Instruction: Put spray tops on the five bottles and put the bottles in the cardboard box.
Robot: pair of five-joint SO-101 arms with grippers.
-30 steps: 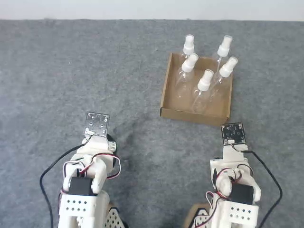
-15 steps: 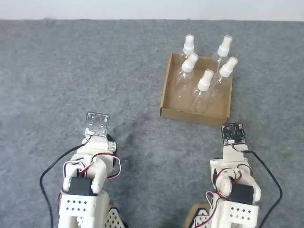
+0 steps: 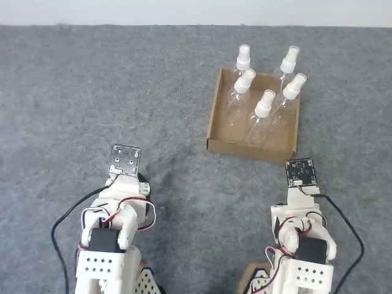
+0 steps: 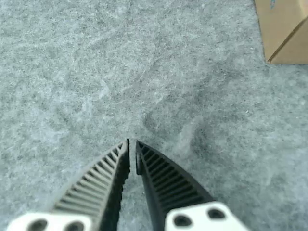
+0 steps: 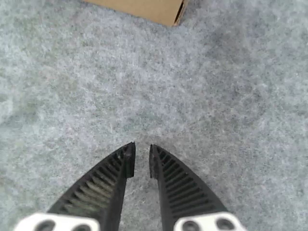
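Looks like I'm basically done here: bottles capped and boxed, both arms parked.

All five clear plastic bottles wear white spray tops and seem to stand inside the shallow brown cardboard box, up around 1 o'clock on the grey felt table. The left gripper at 7 o'clock is pinched closed on nothing; the right gripper at 5 o'clock is cracked a sliver, also empty, with the box corner near its tips. Next I'd only check that the back two sit fully inside.
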